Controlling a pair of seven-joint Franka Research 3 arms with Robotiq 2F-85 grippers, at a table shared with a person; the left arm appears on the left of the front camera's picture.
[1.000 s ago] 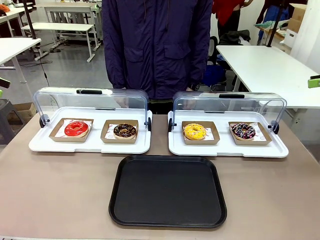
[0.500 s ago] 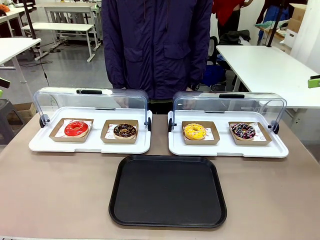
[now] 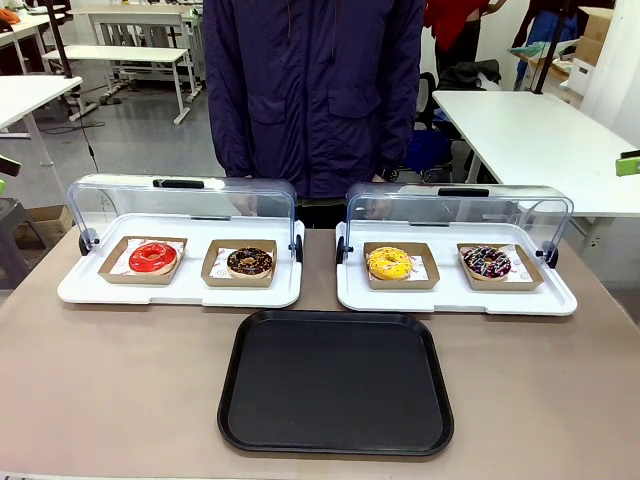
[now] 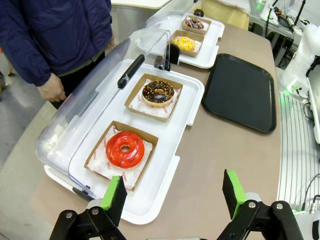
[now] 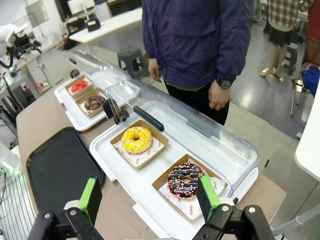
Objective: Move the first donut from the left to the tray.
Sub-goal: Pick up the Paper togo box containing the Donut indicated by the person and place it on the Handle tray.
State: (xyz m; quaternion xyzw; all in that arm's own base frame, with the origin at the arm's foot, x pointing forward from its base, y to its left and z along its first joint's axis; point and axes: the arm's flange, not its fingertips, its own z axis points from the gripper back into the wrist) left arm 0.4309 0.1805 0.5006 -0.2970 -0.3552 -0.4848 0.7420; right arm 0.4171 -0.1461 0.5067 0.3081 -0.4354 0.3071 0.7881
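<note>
Red-glazed first donut [image 3: 152, 257] flat, hole upward

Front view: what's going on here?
Nothing is being handled yet. The red donut sits in the open left white display tray. The black tray holds no donut. The left gripper hovers open near the red donut; the right gripper hovers open to the right of the other display tray. The person stands at the far side, hands down.

Front camera looks across the table [image 3: 110, 400]; both wrist cameras also see the tray [image 3: 335, 385].
</note>
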